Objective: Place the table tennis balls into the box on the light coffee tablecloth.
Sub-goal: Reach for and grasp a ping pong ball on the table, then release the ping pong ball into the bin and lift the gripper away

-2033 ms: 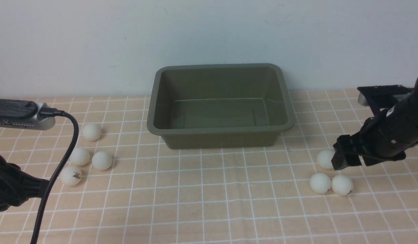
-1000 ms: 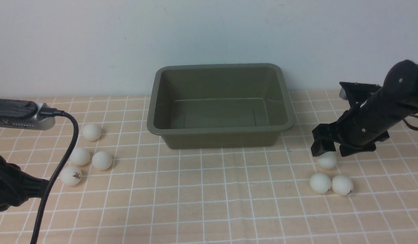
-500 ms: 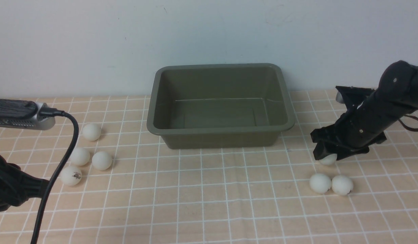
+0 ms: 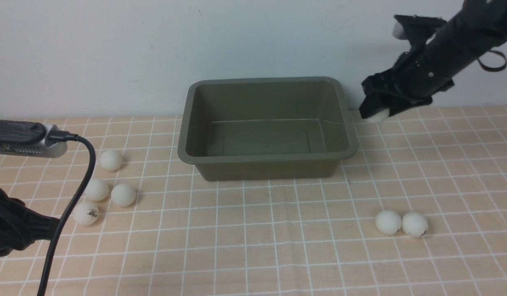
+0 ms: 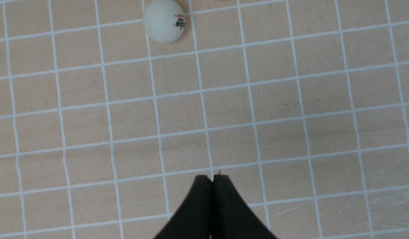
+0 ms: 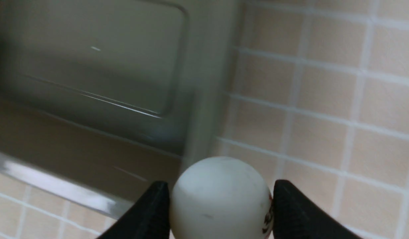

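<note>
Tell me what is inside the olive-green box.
Nothing: the box floor shows bare. The strip just behind its near wall is hidden. The table tennis ball held by the right gripper is not inside.

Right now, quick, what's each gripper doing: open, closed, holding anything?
Left gripper: closed, holding nothing.
Right gripper: closed on a table tennis ball, in the air beside the box.

Plain pale bluish-white wall (image 4: 113,49) behind, faint marks on it, soft even light
</note>
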Robot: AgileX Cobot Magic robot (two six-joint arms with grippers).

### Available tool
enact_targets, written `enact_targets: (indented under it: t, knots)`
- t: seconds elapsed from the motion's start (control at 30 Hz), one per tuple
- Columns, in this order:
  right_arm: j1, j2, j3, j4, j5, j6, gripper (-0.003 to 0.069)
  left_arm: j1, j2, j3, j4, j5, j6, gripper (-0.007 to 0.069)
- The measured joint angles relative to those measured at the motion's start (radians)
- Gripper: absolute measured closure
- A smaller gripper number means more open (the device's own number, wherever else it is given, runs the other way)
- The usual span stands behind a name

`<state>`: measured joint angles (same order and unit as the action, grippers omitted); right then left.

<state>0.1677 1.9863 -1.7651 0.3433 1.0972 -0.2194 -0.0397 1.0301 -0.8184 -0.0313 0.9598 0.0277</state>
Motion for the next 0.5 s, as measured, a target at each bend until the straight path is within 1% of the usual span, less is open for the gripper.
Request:
enact_targets:
  t: [0.07,0.2,0.3,0.43,0.5]
  knots:
    - [0.078,0.021,-0.039,0.001,-0.023,-0.004,0.0298,0.000,0.000,0.000,0.000,0.000,0.000,0.0693]
    - [0.171,0.104,-0.110,-0.013,-0.054,0.016,0.0298,0.000,0.000,0.000,-0.001,0.000,0.000,0.0693]
    - [0.197,0.164,-0.163,-0.025,-0.050,0.030,0.0298,0.000,0.000,0.000,-0.001,0.000,0.000,0.0693]
    - [0.200,0.238,-0.234,-0.024,-0.026,0.033,0.0298,0.000,0.000,0.000,-0.001,0.000,0.000,0.0693]
    - [0.200,0.261,-0.261,-0.018,-0.021,0.034,0.0277,0.000,0.000,0.000,-0.001,0.000,0.000,0.0693]
